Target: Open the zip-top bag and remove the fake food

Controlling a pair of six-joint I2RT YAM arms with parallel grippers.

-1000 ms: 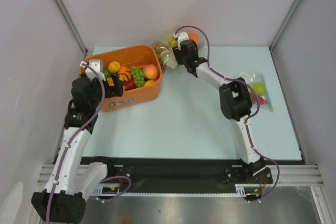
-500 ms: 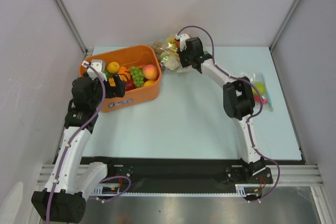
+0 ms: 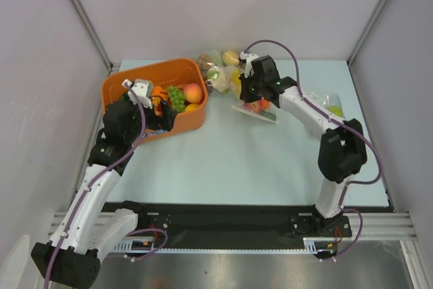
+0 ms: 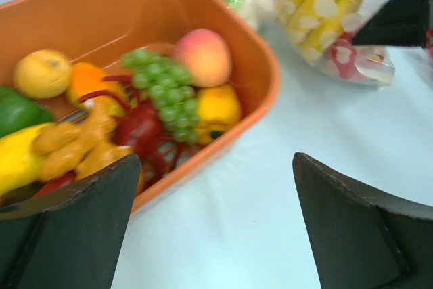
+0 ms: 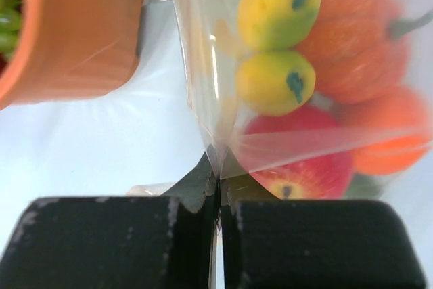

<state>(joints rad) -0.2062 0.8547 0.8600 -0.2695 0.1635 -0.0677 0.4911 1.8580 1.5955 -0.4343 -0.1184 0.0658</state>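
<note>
My right gripper (image 3: 252, 98) (image 5: 218, 197) is shut on a fold of clear plastic of a zip-top bag (image 3: 261, 109) (image 5: 223, 120) right of the orange basket. Through the plastic, the fake food shows as two yellow lemons (image 5: 276, 11), orange fruits (image 5: 358, 45) and a red apple (image 5: 298, 164). The bag's zip strip (image 3: 262, 115) lies on its near side. My left gripper (image 3: 166, 114) (image 4: 215, 160) hangs open over the near part of the basket, with nothing between its fingers.
The orange basket (image 3: 193, 117) (image 4: 260, 72) at the back left holds loose toy grapes, a peach, a lemon and more. More filled bags lie to the right of it (image 3: 218, 72) (image 4: 331, 25), at the back. Another bag (image 3: 334, 109) lies at the right, partly behind my right arm.
My right gripper has shut on the bag at the back and pulled it nearer. My left arm has shifted a little right along the basket.
</note>
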